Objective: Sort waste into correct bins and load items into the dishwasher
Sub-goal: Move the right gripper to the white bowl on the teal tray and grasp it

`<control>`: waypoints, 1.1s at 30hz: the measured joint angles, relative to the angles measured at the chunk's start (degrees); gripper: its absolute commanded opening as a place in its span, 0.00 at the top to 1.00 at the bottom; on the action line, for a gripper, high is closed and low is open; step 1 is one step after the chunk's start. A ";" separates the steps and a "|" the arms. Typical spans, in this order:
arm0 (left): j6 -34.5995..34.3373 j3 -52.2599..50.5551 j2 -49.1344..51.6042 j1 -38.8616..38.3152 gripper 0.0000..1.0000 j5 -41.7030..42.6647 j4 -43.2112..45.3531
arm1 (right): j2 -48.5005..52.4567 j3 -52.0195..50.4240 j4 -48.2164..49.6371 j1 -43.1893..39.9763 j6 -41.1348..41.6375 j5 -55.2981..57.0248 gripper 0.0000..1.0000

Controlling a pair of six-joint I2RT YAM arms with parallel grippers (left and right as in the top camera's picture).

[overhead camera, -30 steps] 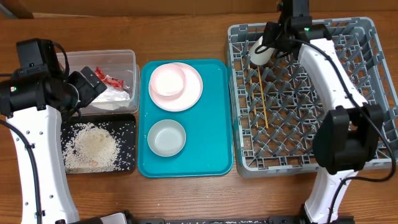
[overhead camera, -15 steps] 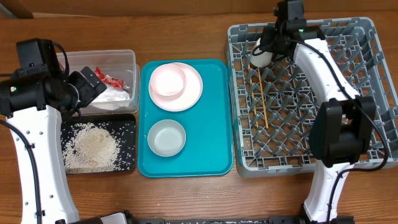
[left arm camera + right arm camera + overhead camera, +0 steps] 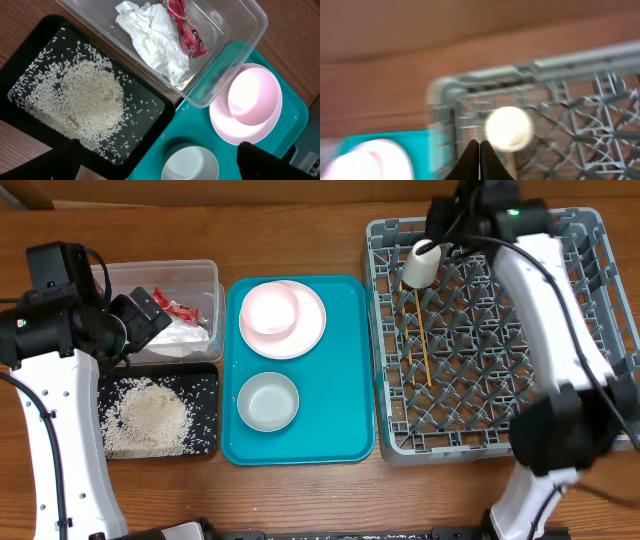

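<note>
Pegs prop the white cup (image 3: 420,265) in the dish rack (image 3: 590,330), upper-left corner; right end effector (image 3: 479,159) closed, empty; left end effector (image 3: 156,150) spread.

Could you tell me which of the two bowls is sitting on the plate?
The pale bowl at the tray's far end sits on the pink plate. The grey-green bowl, nearer the robot, rests directly on the teal tray.

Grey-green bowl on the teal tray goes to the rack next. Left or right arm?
Right, probably. The right hand is empty above the dish rack, next to the teal tray holding the grey-green bowl. The left hand hangs at the clear tub, across the tray from the rack.
</note>
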 measured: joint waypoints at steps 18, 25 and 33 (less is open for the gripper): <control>0.00 0.00 0.00 0.00 0.00 0.00 0.00 | -6.93 -8.48 -10.84 29.77 -0.07 -12.07 0.78; 0.00 0.00 0.00 0.00 0.00 0.00 0.00 | -6.86 -19.69 3.04 42.53 0.11 -9.18 0.69; 0.00 0.00 0.00 0.00 0.00 0.00 0.00 | -6.43 -31.06 17.92 49.37 0.04 -0.81 0.64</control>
